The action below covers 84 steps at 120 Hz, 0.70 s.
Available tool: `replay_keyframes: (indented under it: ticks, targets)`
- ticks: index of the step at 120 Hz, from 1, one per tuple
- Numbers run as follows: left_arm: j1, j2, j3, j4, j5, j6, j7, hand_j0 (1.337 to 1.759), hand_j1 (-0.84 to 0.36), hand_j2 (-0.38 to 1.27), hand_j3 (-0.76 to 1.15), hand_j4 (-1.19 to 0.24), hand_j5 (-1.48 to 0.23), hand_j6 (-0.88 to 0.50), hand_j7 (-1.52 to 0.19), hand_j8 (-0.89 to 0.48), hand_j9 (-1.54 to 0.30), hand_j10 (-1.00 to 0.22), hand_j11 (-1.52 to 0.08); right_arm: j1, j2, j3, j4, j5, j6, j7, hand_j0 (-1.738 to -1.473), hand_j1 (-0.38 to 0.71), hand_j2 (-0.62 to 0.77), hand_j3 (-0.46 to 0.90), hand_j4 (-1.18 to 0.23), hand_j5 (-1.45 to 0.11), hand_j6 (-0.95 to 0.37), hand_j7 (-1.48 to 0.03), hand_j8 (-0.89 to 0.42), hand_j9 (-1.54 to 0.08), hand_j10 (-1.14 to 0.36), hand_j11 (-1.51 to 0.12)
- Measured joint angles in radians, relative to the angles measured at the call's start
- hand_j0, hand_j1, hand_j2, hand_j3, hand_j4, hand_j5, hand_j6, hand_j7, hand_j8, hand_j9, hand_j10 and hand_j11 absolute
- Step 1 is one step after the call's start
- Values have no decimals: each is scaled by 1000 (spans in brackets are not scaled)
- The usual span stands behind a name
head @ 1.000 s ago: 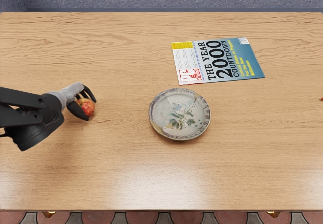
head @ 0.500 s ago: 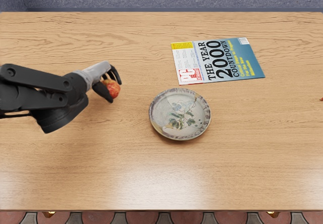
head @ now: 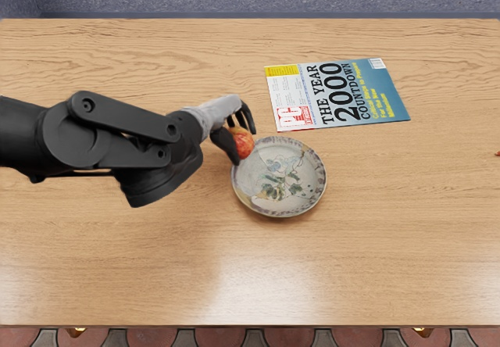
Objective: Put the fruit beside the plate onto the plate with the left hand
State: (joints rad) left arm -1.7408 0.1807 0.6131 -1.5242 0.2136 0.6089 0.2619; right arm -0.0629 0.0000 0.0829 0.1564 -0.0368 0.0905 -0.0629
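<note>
My left hand reaches in from the left edge, its dark fingers curled around a small red and yellow fruit. The fruit hangs above the left rim of the round patterned plate, which lies flat near the middle of the table. Part of the fruit is hidden by my fingers. The bulky black forearm stretches across the left half of the table. The right hand is out of view.
A magazine reading "The Year 2000 Countdown" lies flat behind the plate, to its right. A tiny reddish object shows at the right edge of the picture. The wooden table runs to a front edge near the bottom.
The left hand has carried the fruit to the right, from the table's left side to just over the plate's left rim. The arm has stretched further into view.
</note>
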Motion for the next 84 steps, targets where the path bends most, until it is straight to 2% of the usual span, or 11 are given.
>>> replay_keyframes:
  ticks: [33, 84]
  targets:
    - [-6, -35, -12, 1, -10, 1, 1, 1657, -309, 398, 0, -645, -894, -433, -879, -419, -870, -651, -872, 0, 0, 0, 0, 0, 0, 0, -1658, -349, 0, 0, 0, 0, 0, 0, 0, 0, 0, 0]
    - [26, -66, -16, 4, -11, 1, 1, 1656, -282, 313, 0, -646, -887, -429, -879, -407, -870, -636, -871, 0, 0, 0, 0, 0, 0, 0, -1658, -349, 0, 0, 0, 0, 0, 0, 0, 0, 0, 0]
